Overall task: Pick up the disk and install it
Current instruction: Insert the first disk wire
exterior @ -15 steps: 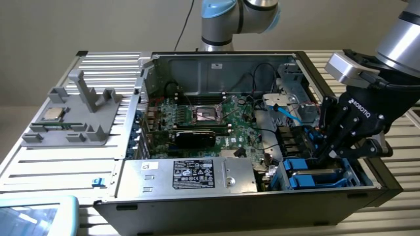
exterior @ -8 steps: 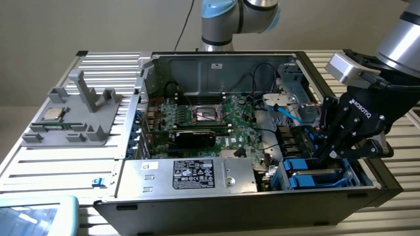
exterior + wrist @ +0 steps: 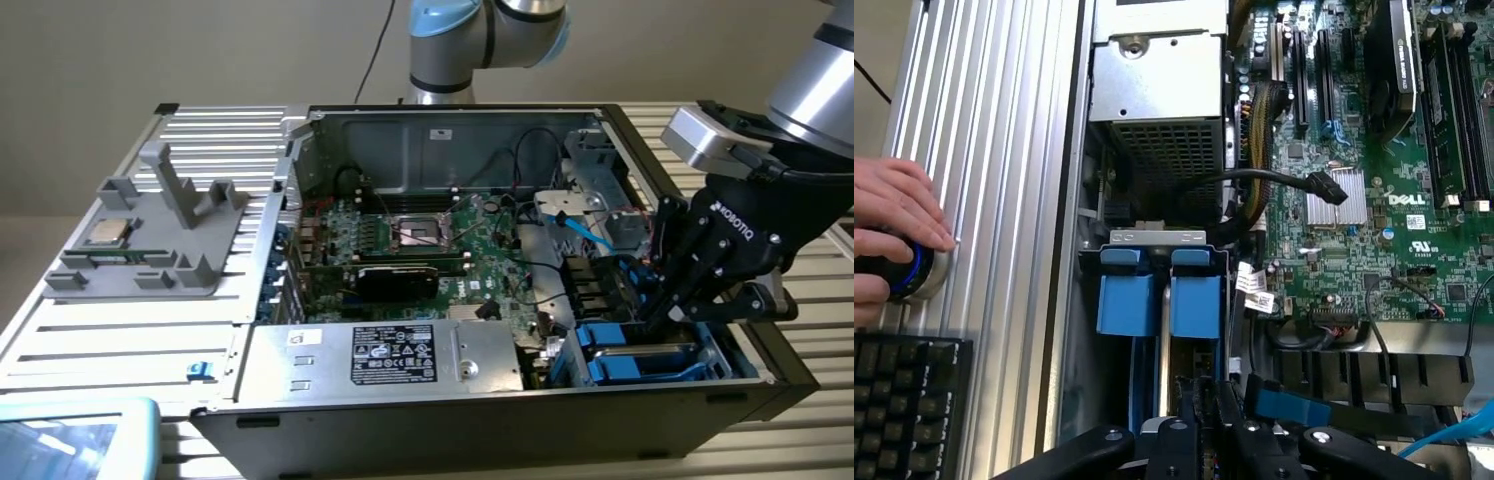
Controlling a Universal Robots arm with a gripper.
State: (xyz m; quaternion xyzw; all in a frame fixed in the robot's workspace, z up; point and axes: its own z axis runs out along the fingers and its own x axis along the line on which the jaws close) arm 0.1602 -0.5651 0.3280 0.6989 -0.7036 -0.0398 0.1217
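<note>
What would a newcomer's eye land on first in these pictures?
The open computer case lying on the slatted table, motherboard exposed, draws the eye first. At the exterior view's right, the robot's hand reaches down into the bay with the blue drive brackets. In the wrist view, a person's hand rests on a blue-lit knob beside a keyboard.

My gripper (image 3: 667, 316) dips into the drive bay (image 3: 731, 358) and its low end is hidden in there, so of the disk (image 3: 1126, 305) just past my jaws I see little but blue rails and a thin silver edge. Off to one side of my jaws, a person's hand (image 3: 889, 225) on a round knob (image 3: 916, 275) and a black keyboard (image 3: 904, 400) are cut off at the edge. Far from my jaws another robot arm (image 3: 467, 40) is cut off too.
</note>
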